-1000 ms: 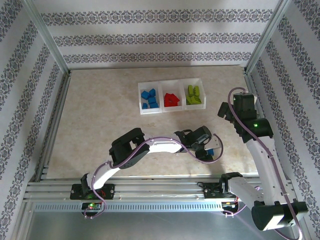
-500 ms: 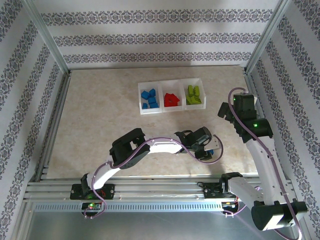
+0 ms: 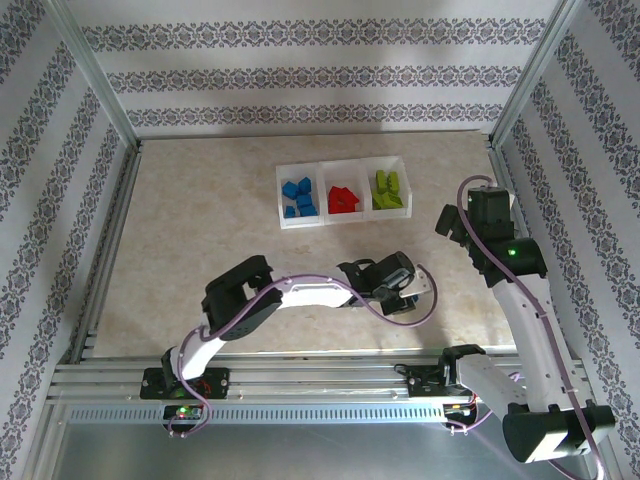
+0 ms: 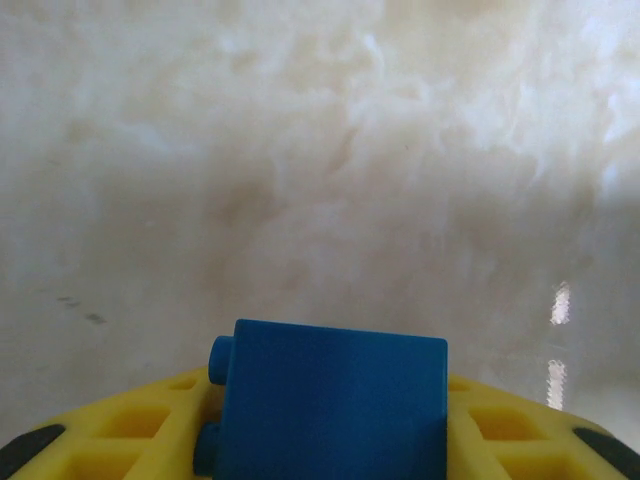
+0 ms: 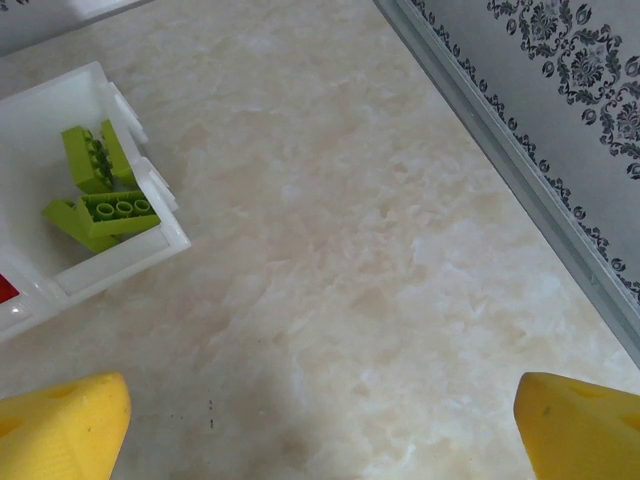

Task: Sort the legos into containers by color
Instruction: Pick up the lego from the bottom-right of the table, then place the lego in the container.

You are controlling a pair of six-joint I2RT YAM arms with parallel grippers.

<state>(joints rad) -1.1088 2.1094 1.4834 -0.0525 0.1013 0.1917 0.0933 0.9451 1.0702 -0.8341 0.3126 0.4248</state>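
Left gripper [image 3: 408, 290] clamped on blue brick [image 4: 330, 395]; brick juts past fingers, may pivot loose before reaching blue compartment [image 3: 280, 200], well ahead. Right gripper [image 5: 320, 440] spread, empty.

We see a beige marbled bench [image 3: 200, 220] enclosed at 9, 12 and 3 o'clock by walls [image 3: 300, 75] of grey-striped floral wallpaper, with aluminium rails [image 3: 300, 380] at 6 o'clock.
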